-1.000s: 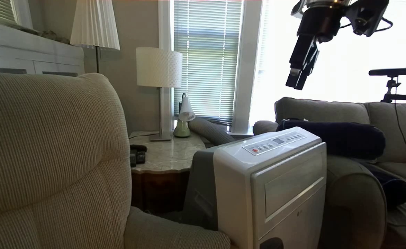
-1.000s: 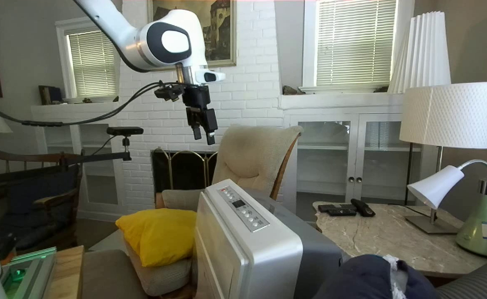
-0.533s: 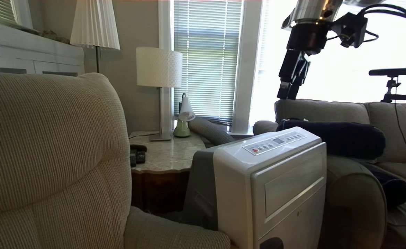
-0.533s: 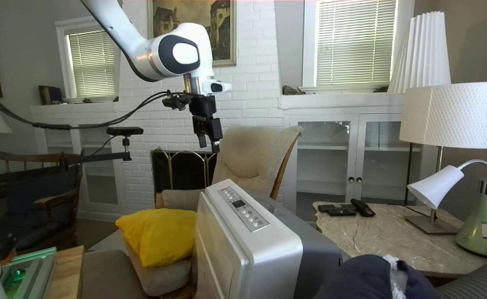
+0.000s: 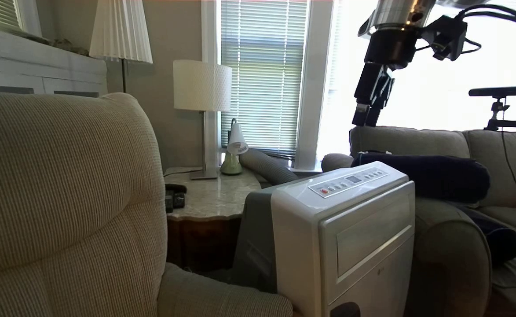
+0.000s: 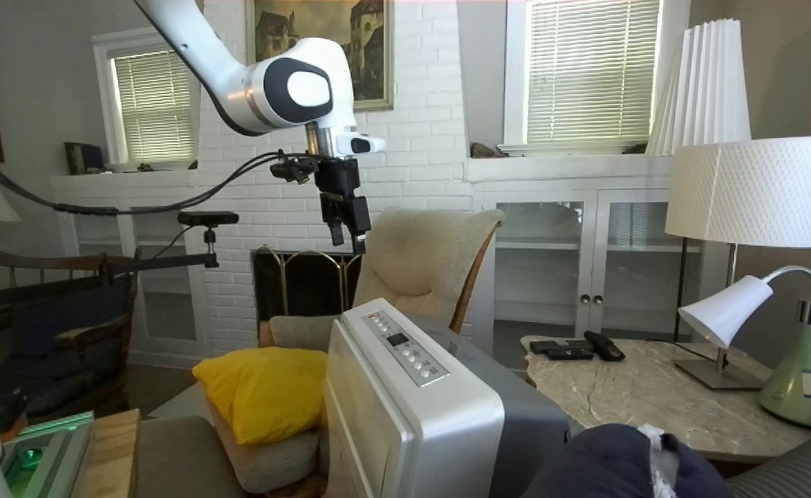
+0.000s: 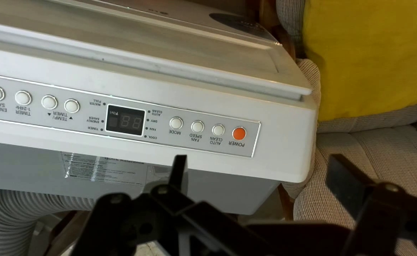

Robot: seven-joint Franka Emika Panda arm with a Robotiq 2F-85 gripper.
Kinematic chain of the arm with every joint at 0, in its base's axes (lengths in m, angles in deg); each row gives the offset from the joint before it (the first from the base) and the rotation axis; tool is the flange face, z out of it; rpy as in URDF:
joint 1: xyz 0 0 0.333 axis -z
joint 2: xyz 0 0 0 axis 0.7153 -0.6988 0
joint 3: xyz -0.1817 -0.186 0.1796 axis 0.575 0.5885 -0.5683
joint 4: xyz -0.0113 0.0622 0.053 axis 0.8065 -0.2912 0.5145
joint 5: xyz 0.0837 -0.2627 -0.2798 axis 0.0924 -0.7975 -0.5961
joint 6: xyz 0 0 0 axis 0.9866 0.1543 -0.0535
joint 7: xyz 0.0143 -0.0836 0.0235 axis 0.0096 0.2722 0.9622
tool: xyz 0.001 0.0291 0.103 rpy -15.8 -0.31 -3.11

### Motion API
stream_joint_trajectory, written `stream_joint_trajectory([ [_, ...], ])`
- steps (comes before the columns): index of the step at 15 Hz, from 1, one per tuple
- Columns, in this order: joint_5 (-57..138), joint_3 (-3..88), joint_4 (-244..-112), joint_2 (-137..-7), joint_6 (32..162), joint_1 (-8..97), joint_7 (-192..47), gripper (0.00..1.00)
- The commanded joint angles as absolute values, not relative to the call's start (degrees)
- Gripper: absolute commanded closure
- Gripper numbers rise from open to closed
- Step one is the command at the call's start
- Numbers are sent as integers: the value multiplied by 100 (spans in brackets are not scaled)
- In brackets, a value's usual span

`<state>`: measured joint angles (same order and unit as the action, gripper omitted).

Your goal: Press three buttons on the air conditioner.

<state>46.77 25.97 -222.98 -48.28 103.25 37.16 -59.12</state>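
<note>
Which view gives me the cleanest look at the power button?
The wrist view: the power button shows largest there, orange and unblocked, with its label readable, though upside down. Both exterior views show it only as a tiny reddish spot at one end of the panel, its label too small to read.
</note>
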Motion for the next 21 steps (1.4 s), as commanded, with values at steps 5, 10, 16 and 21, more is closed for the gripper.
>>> stream_joint_trajectory([
  [5,4572,2567,-22225,-5007,10367,3662,-5624,0],
  [10,4428,2535,-22115,-5256,10396,3661,-5232,34],
  [16,4090,2578,-21761,-5742,10491,3614,-4536,78],
  [21,3731,2691,-21428,-6155,10508,3491,-3959,100],
])
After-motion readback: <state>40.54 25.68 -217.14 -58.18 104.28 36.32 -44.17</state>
